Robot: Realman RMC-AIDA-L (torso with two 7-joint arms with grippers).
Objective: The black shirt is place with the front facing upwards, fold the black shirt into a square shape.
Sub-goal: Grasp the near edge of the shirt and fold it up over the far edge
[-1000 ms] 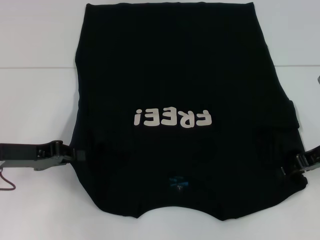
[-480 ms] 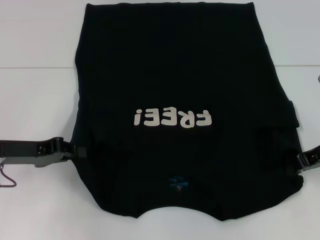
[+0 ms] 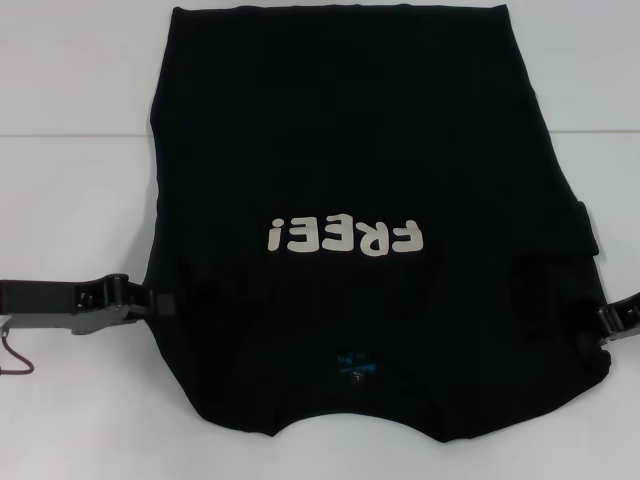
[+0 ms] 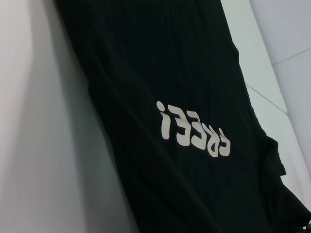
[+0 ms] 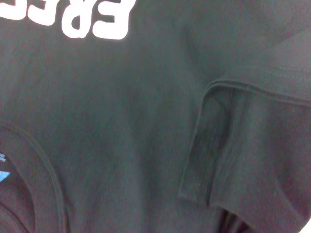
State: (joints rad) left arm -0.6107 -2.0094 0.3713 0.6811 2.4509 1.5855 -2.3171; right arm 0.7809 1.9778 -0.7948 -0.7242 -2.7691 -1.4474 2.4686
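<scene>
Black cloth: black shirt (image 3: 350, 160) lies flat, front up, neck end toward the robot, hem end far away; sleeves already look tucked in over the body.
Print: cream "FREE!" lettering (image 3: 345, 236), upside down in the head view; blue neck label (image 3: 355, 366) just nearer than it.
Long axis: runs straight away from the robot, so it crosses the line joining the two claws.
Left gripper (image 3: 160, 303): at the shirt's left edge near the shoulder; shirt body spreads inward from the claw tip toward the other arm. Tip touches or overlaps the edge; black on black, cannot tell how wide it stands or whether it has cloth.
Right gripper (image 3: 606, 322): at the shirt's right edge, about level with the other claw; shirt lies inward from it. Only partly in frame, fingers unreadable, hold on cloth unclear.
Nearer arm: neither; both sit at the shoulder end, one per side, far from the hem.
Key relation: claws flank the neck end, hem lies well beyond both, so a lengthwise fold likely carries the near end up over the far end (judgement).
Right side detail: folded sleeve hem (image 5: 201, 150) with a stitched band, lying on the body in the right wrist view.
Texture: soft matte knit, limp, faint creases; print smooth and flat.
Surface: white table (image 3: 70, 200), smooth, plain.
Extra: thin reddish cable (image 3: 15, 360) looping under the left arm.
</scene>
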